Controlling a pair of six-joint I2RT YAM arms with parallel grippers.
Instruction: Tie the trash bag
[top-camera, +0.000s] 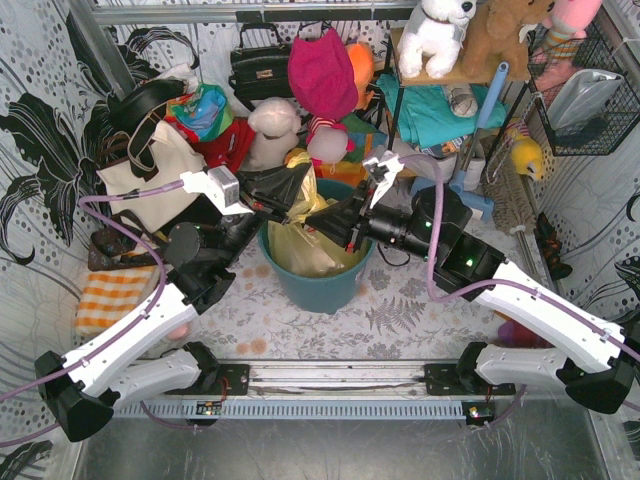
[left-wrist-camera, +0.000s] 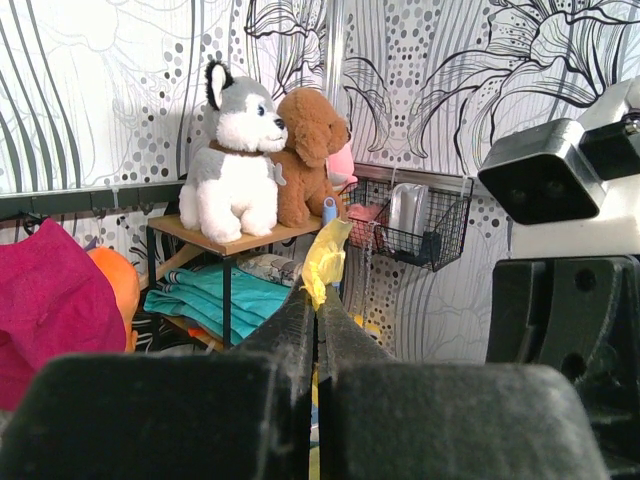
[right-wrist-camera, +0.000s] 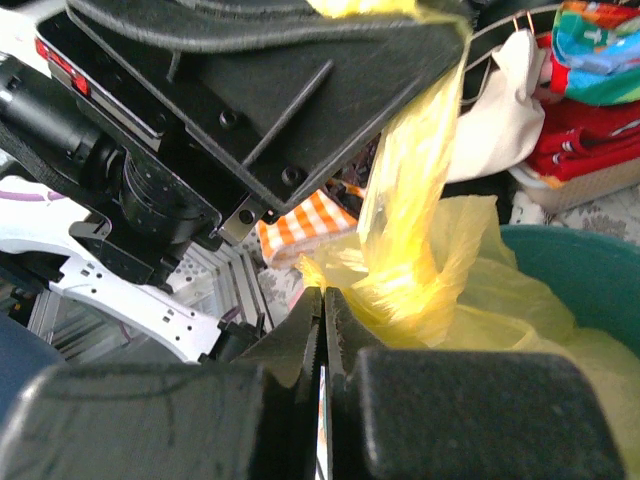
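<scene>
Both the left gripper and right gripper pinch trash bag flaps over the teal bin, twelve o'clock; no knot yet.

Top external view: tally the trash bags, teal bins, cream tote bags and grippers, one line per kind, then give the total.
trash bag: 1
teal bin: 1
cream tote bag: 1
Grippers: 2 (left gripper, right gripper)
Total: 5
</scene>
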